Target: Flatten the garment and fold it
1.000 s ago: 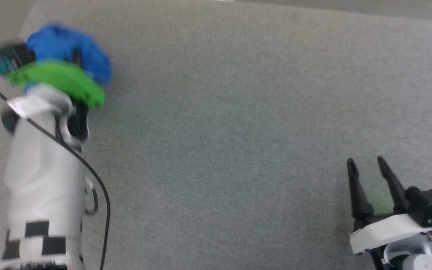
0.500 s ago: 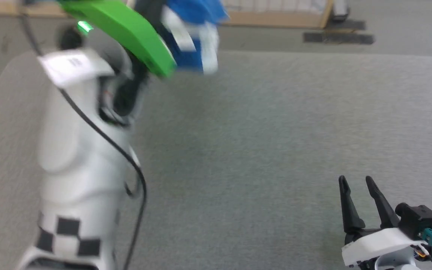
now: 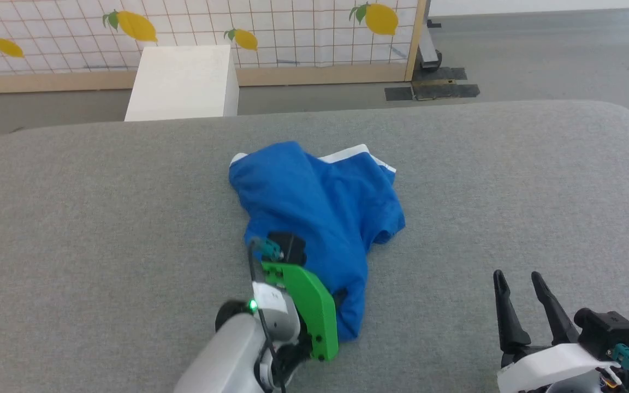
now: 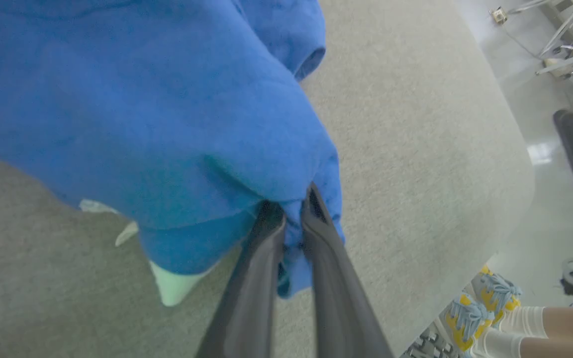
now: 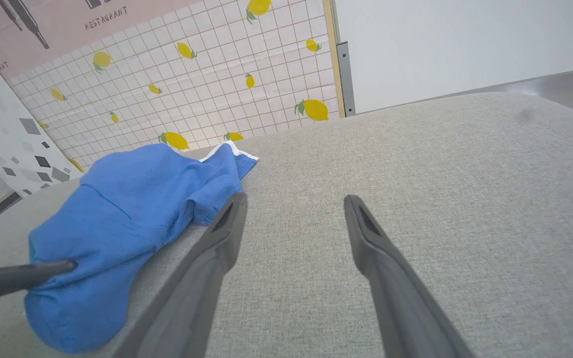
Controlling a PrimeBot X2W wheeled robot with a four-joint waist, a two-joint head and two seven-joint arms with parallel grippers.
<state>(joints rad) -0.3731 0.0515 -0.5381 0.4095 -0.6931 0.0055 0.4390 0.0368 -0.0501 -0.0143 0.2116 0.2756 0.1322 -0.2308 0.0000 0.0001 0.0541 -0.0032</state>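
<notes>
The garment lies crumpled in the middle of the grey table, with its white trim at the far edge. The left gripper is closed tight on a fold of the blue cloth at the garment's near end. The right gripper stands wide open and empty at the near right, well apart from the garment.

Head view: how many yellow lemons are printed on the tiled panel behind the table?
4. One lemon at the far left, one above the white box's left corner, one beside its right corner, one near the wooden post. The box may hide others.
</notes>
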